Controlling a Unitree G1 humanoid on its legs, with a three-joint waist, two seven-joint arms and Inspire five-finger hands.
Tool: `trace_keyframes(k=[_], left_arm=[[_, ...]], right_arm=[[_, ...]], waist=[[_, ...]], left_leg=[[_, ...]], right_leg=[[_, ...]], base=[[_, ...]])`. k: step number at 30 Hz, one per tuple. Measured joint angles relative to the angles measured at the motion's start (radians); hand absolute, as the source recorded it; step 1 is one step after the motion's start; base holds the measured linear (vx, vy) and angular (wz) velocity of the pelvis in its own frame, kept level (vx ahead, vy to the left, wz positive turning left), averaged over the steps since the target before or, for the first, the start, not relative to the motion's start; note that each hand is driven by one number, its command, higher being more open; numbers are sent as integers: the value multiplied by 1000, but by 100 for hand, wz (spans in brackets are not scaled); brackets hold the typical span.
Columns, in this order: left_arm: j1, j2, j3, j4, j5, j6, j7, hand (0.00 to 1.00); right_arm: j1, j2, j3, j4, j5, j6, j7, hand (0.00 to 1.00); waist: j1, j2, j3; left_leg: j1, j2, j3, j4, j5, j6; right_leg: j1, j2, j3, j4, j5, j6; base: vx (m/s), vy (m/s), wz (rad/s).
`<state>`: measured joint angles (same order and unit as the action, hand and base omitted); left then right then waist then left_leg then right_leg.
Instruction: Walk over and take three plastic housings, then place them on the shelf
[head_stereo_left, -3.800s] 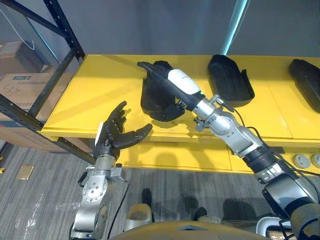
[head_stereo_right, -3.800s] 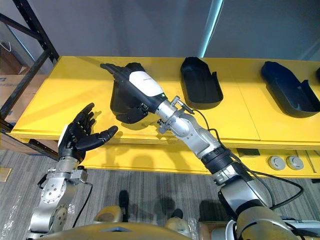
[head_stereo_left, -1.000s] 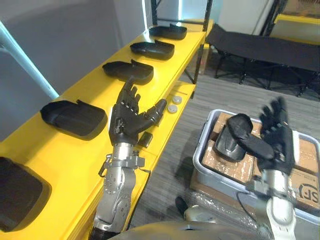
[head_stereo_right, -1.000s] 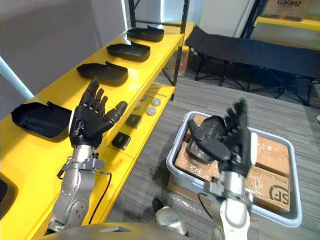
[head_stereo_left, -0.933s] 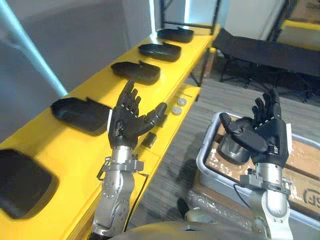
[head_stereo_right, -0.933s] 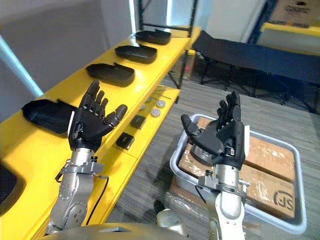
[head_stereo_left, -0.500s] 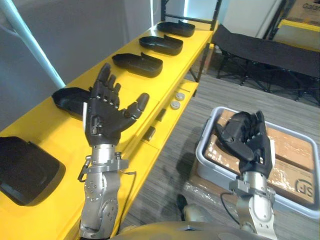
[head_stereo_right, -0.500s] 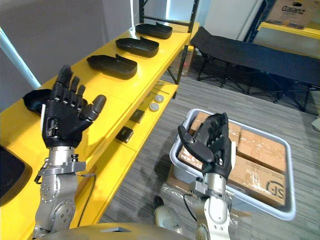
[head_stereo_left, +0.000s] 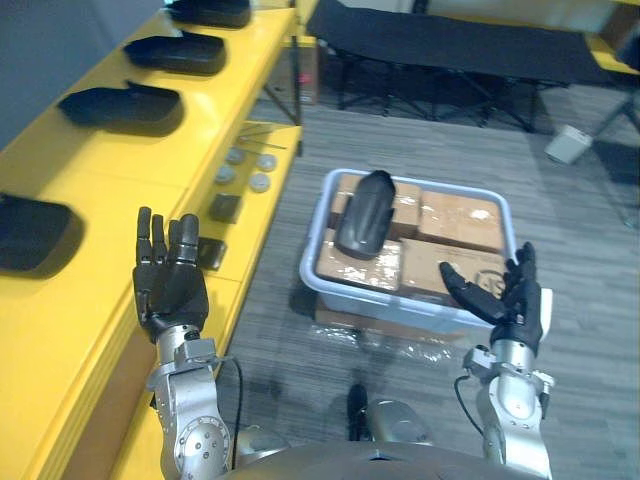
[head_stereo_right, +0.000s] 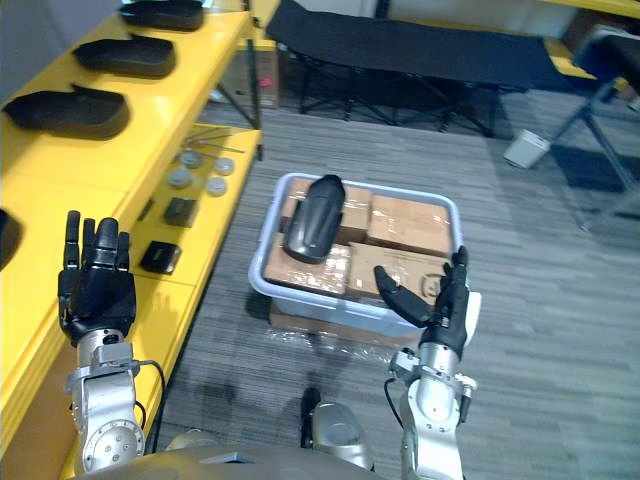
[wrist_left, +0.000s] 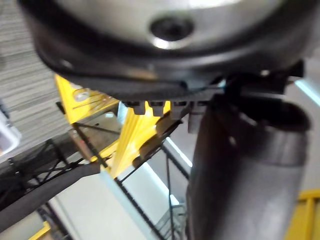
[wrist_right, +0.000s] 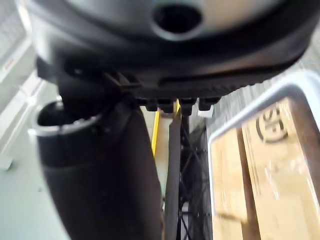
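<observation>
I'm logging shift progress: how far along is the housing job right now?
Done: a row of black housings lies on the yellow shelf. In hand: nothing; left hand and right hand are open and empty. Left: one housing lies on cartons in the grey bin.

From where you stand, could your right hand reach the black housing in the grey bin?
Probably yes: the black plastic housing lies uncovered atop the cardboard boxes in the grey bin, and the open right hand hovers by its near rim, nothing between them. It must reach across to the left.
</observation>
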<state>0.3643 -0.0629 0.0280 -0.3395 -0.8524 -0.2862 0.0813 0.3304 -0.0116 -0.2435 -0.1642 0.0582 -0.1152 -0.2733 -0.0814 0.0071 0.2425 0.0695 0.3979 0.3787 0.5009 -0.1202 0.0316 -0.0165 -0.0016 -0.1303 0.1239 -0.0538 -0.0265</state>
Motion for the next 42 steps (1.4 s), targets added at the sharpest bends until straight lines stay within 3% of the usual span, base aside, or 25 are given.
trace_keyframes(k=[2,3,4,6,7,8,12,17,22,25,27,32,37,40,41,42], left_arm=[[8,0,-11,0,4,0,-18,100],[14,0,-11,-1,4,0,-24,100],[30,-2,-12,-5,5,0,-33,100],[46,-7,-14,-5,49,3,-47,100],[54,-9,-19,-4,71,6,-59,100],[58,-10,-28,-3,84,16,-80,100],[16,15,-84,21,186,64,-113,100],[-41,86,-136,23,240,97,-136,100],[-131,140,-142,22,239,102,-136,100],[-137,157,-168,24,239,122,-136,100],[-137,173,-212,46,239,133,-137,100],[-149,185,-281,146,235,135,-138,100],[-214,184,-327,226,227,134,-132,100],[-246,182,-348,268,224,132,-122,100],[-249,182,-353,280,224,131,-111,100],[-252,182,-357,291,224,131,-106,100]], right_arm=[[1,-26,-15,-9,7,0,-4,100],[2,-33,-10,-9,7,0,-5,100],[2,-38,7,-9,7,0,-10,100],[2,-40,42,-4,4,0,-25,100],[1,-44,64,5,-5,0,-36,100],[-13,-49,90,39,-34,2,-62,100],[-158,-72,123,241,-60,27,-98,100],[-308,-122,112,383,-48,45,-145,100],[-579,-228,49,523,7,69,-192,100],[-745,-311,48,618,9,94,-198,100],[-818,-357,63,681,37,110,-197,100],[-949,-411,107,847,47,152,-190,100],[-1096,-517,144,1043,47,183,-157,100],[-1185,-578,189,1142,49,241,-145,100],[-1212,-586,199,1173,53,265,-141,0],[-1222,-590,202,1185,66,276,-137,0]], waist=[[-4,5,-1],[-3,8,-2],[-3,27,-6],[2,44,-7],[12,61,-16],[26,76,-26],[50,71,-24],[69,61,-6],[106,39,89],[125,57,156],[156,68,165],[170,88,175],[204,128,204],[220,148,215],[229,151,224],[232,153,226]], left_leg=[[-13,-125,-108,-77,-62,-8],[-15,-155,-132,-103,-74,-7],[-24,-202,-169,-153,-83,-14],[-30,-252,-199,-248,-74,-21],[-29,-266,-200,-306,-41,-26],[-12,-271,-191,-355,-16,-63],[-5,-303,-193,-375,-12,-75],[-1,-348,-233,-361,-31,-47],[-98,-388,-271,-261,-59,-20],[-158,-394,-292,-190,-73,-10],[-198,-394,-304,-167,-73,-10],[-217,-395,-321,-147,-73,-10],[-256,-393,-335,-106,-73,-9],[-306,-388,-349,-69,-74,-8],[-316,-386,-351,-61,-75,-9],[-322,-385,-353,-56,-75,-9]], right_leg=[[-3,-11,41,-18,4,-6],[-3,-11,52,-26,4,-6],[-2,-11,57,-42,4,-6],[-9,-13,57,-58,30,0],[-21,-9,57,-59,53,8],[-33,-6,65,-68,65,28],[-9,-35,48,-110,111,62],[16,-86,-19,-113,127,88],[-3,-132,-63,-139,153,125],[-12,-141,-89,-149,174,128],[-30,-139,-102,-162,191,121],[-33,-139,-116,-158,193,121],[-63,-141,-126,-123,190,116],[-97,-138,-139,-105,188,114],[-106,-136,-141,-99,187,112],[-109,-136,-142,-97,185,109]], base=[[33,-58,-62],[51,-2,-57],[74,30,-52],[69,72,-42],[61,129,-39],[93,158,-33],[92,170,-7],[-25,146,19],[-165,99,25],[-199,42,23],[-106,3,16],[-35,-7,10],[-83,20,6],[-114,4,10],[-83,-7,7],[-115,-5,5]])
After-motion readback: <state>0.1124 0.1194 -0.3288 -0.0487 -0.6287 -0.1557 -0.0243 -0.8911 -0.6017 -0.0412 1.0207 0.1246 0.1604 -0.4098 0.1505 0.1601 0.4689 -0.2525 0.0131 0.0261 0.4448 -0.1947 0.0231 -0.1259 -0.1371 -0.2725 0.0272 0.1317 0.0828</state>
